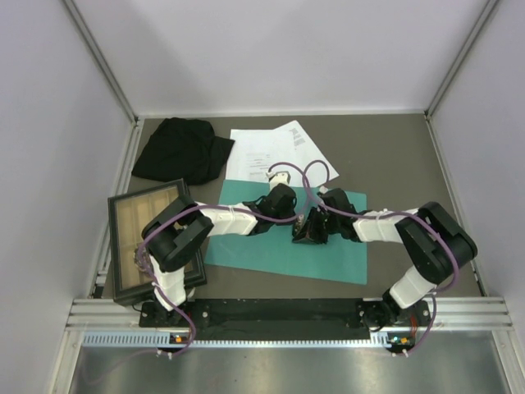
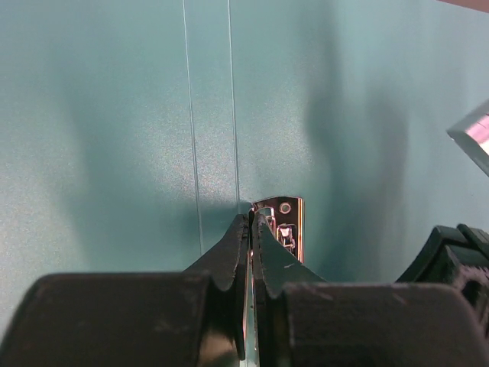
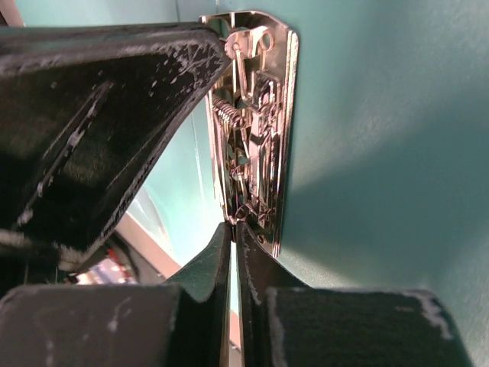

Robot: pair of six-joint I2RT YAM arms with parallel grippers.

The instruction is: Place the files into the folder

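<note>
The teal folder [image 1: 328, 256] lies open and flat in the middle of the table. Its shiny metal clip [image 2: 285, 226] [image 3: 258, 115] sits on the inner face. White files [image 1: 271, 152] lie fanned behind the folder's far edge, outside it. My left gripper [image 2: 251, 219] is shut, its tips right beside the clip's left edge. A thin bright sliver shows in the slit between them; I cannot tell what it is. The right gripper [image 3: 234, 226] is shut too, tips touching the clip's near end, with a thin bright sliver visible between its fingers. Both wrists crowd over the clip in the top view.
A black cloth [image 1: 182, 149] is bunched at the back left. A dark-framed wooden tray [image 1: 123, 246] lies left of the folder, partly under the left arm. The right arm's body [image 2: 458, 260] shows at the lower right of the left wrist view.
</note>
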